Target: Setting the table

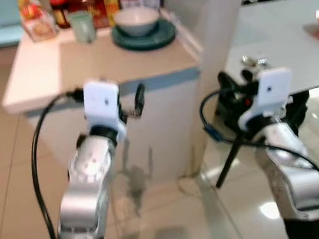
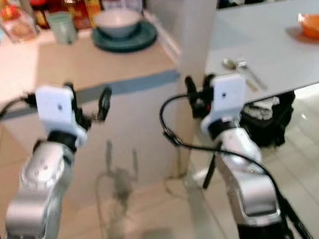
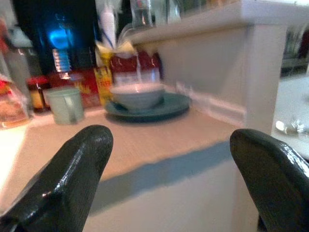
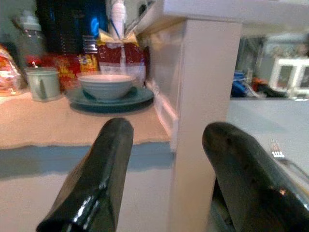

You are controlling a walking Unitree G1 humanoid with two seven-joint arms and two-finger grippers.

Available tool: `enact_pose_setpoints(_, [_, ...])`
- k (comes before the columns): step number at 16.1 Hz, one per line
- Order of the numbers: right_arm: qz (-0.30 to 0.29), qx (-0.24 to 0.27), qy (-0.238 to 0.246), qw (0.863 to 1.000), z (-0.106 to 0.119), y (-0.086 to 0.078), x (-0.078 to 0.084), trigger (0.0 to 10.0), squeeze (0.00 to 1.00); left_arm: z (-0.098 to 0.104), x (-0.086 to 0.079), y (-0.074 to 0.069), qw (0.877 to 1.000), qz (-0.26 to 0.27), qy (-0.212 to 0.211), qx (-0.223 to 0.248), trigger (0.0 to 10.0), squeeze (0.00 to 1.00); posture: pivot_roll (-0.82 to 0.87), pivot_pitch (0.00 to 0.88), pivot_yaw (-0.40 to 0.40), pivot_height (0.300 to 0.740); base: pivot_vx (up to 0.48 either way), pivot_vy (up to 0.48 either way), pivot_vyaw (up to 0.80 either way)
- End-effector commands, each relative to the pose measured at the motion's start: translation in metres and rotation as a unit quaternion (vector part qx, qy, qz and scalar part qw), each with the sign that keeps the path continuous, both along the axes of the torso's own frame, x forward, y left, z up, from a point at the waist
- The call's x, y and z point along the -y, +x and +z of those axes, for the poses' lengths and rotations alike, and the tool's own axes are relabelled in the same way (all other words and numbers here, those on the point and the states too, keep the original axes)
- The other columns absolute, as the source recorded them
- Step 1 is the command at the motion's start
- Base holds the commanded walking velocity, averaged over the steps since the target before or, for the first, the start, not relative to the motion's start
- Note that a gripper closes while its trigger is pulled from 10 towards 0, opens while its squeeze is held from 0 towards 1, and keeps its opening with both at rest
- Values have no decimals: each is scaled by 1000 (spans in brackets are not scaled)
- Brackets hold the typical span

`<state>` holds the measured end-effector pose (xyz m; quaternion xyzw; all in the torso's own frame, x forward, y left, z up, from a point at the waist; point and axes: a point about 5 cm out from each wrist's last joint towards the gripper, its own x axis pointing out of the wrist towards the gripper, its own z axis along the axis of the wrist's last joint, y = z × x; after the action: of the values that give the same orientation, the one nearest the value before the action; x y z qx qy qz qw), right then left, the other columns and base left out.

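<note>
Both tools gape empty: left tool; right tool; blurred bowl on plate; cutlery, perhaps.

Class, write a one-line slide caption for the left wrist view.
Open left hand faces a counter holding a bowl on a plate beside a mug.

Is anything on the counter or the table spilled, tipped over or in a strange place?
Nothing stands out. The bowl sits upright on the dark plate, and the mug stands upright beside it. A spoon and fork lie flat near the grey table's edge. Both end effectors, left and right, are open and empty.
</note>
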<state>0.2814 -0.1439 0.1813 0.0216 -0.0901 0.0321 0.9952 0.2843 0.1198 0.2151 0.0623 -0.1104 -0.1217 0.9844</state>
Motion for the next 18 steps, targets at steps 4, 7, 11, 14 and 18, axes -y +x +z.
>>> enact_pose_setpoints(4, [-12, 6, -31, 999, 8, 6, 3, 10000, 0, 12, 2, 1, 999, -8, 25, 35, 10000, 0, 89, 44, -77, 740, 163, 0, 0])
enact_pose_setpoints(7, [-29, 13, -33, 999, 14, 10, 8, 10000, 0, 13, 5, 1, 999, -16, 19, 32, 10000, 0, 86, 47, -73, 740, 480, 0, 0])
enact_pose_setpoints(11, [-34, 17, -37, 999, 18, 11, 10, 10000, 0, 10, 2, 2, 999, -9, 18, 25, 10000, 0, 81, 51, -73, 740, 480, 0, 0])
enact_pose_setpoints(14, [-32, 18, -37, 999, 19, 12, 10, 10000, 0, 10, 1, 2, 999, -8, 21, 24, 10000, 0, 82, 53, -75, 740, 480, 0, 0])
enact_pose_setpoints(18, [-28, 15, -35, 999, 20, 13, 10, 10000, 0, 9, 1, 2, 1000, -8, 21, 20, 10000, 0, 80, 54, -78, 740, 480, 0, 0])
